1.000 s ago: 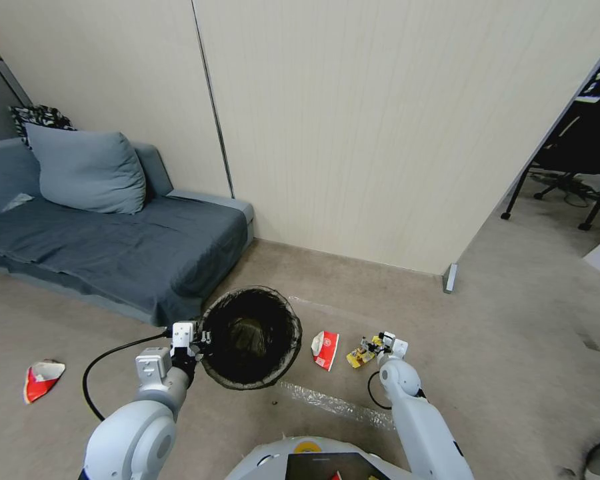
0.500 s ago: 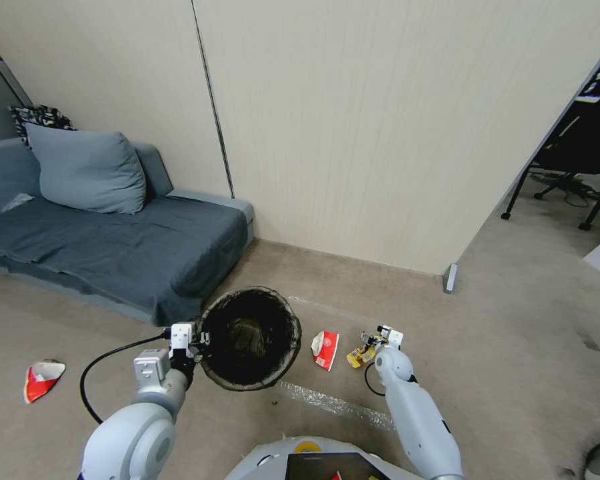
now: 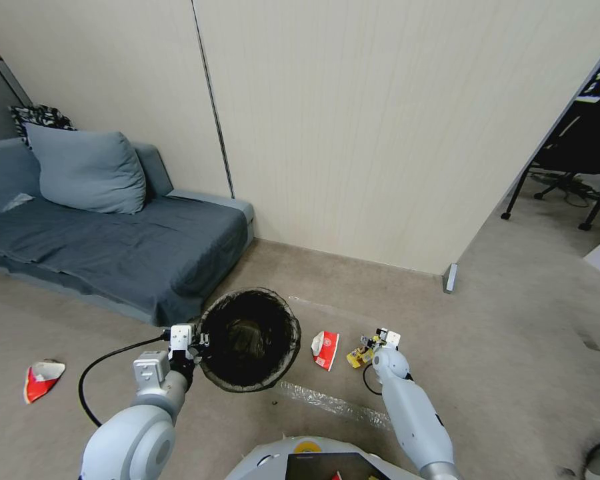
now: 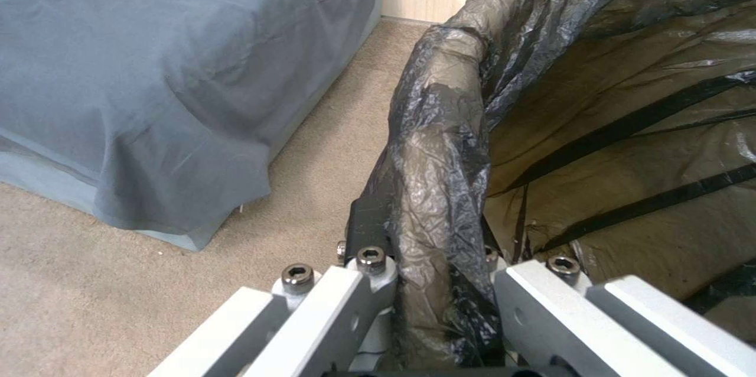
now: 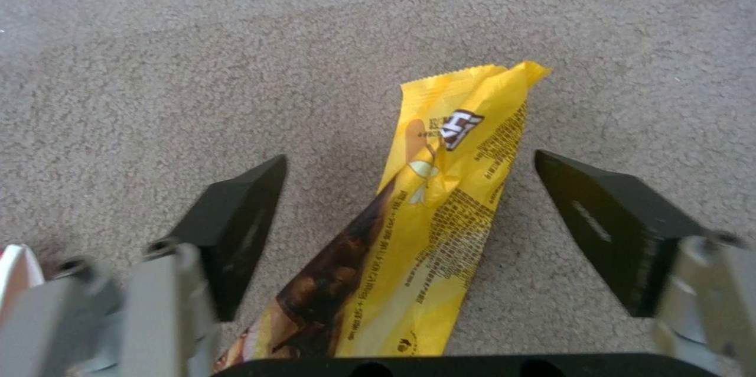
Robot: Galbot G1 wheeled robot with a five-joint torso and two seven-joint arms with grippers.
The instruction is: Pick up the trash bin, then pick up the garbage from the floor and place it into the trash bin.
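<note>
My left end effector [image 3: 195, 345] stays clamped on the rim of the trash bin [image 3: 250, 337], held at lower centre-left of the head view beside the sofa [image 3: 113, 253]. My right end effector [image 5: 410, 223] has shifted slightly left toward the yellow wrapper [image 5: 429, 217] on the carpet; its fingers [image 5: 236, 223] stand apart, straddling it. A red-and-white wrapper [image 3: 325, 349] lies between bin and wrapper.

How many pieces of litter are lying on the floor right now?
3: crumpled red-and-white wrapper near the sofa, red-and-white wrapper right of the bin, yellow wrapper under the right hand. Others may be hidden.
</note>
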